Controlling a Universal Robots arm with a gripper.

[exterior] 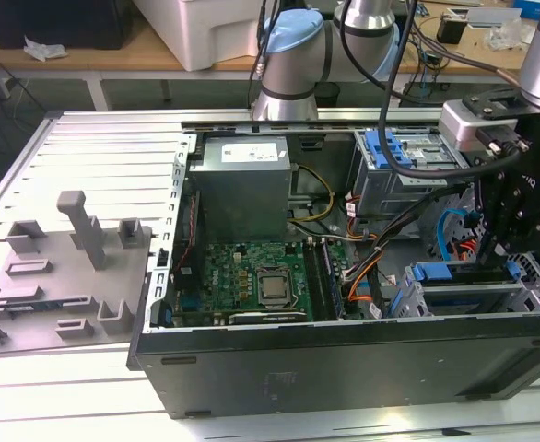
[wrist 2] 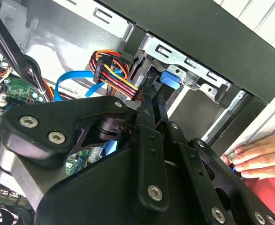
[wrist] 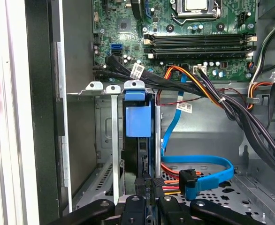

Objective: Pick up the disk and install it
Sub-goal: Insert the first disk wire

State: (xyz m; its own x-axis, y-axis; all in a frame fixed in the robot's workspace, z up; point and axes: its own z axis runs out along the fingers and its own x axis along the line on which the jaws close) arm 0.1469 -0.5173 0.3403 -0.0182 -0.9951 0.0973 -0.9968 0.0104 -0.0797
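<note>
claw: gripper (wrist: 145,183) narrow, fingers (wrist 2: 147,140) pulled close with a slim gap between them. Tips sit at the disk's near edge. Can't tell if they pinch any of it.
disk: the disk (wrist: 138,119) stands on edge in a slot of the drive cage (wrist: 105,140). Its blue carrier end is at the cage mouth, on the motherboard side.
cage: in the corner of the PC case (exterior: 344,368) at the exterior view's right. The slot beside the disk is bare metal.
cables: a blue SATA cable (wrist: 208,171) loops just beside the cage. A black harness runs across above it.
case: lies on its side, open, on the aluminium table (exterior: 86,147). Motherboard (exterior: 252,272) and power supply (exterior: 242,184) are exposed.
person: a hand (wrist 2: 262,157) rests at the table's edge, off the case, apart from the claw.
table: a grey fixture (exterior: 81,230) sits at the exterior view's left, well apart from the case work.
</note>
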